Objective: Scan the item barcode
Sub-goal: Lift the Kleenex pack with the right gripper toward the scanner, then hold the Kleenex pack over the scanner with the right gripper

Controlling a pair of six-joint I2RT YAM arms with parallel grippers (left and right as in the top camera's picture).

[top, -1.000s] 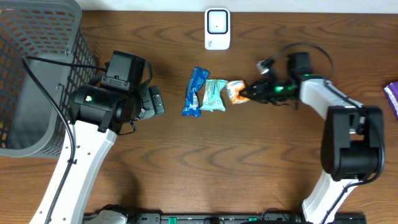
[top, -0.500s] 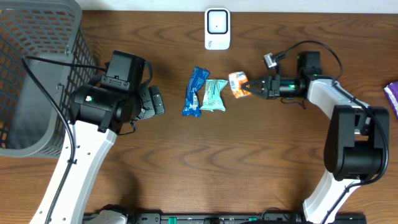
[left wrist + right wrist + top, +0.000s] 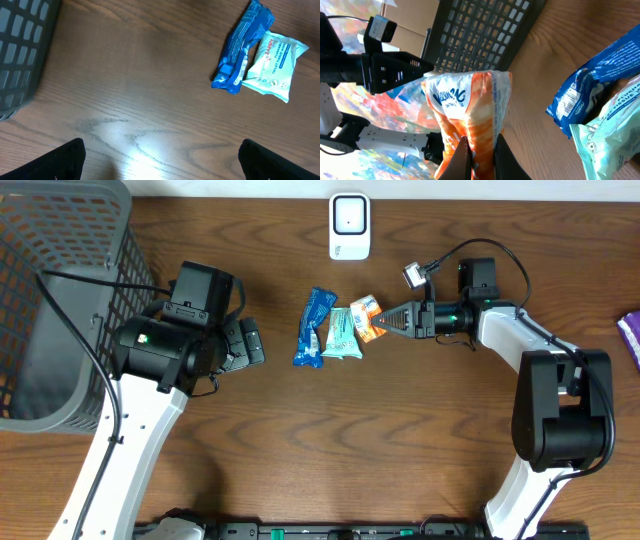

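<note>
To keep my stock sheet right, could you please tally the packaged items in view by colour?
Blue: 1, the blue packet
Mint green: 1, the tissue pack
Orange: 1, the orange packet, gripped by the right pincer
Purple: 1, the purple item, cut off at the picture's right edge
Total: 4

Left arm (image 3: 130, 430), right arm (image 3: 510, 330): white links, black joint housings, black cables (image 3: 75, 290); green light (image 3: 452, 318).
</note>
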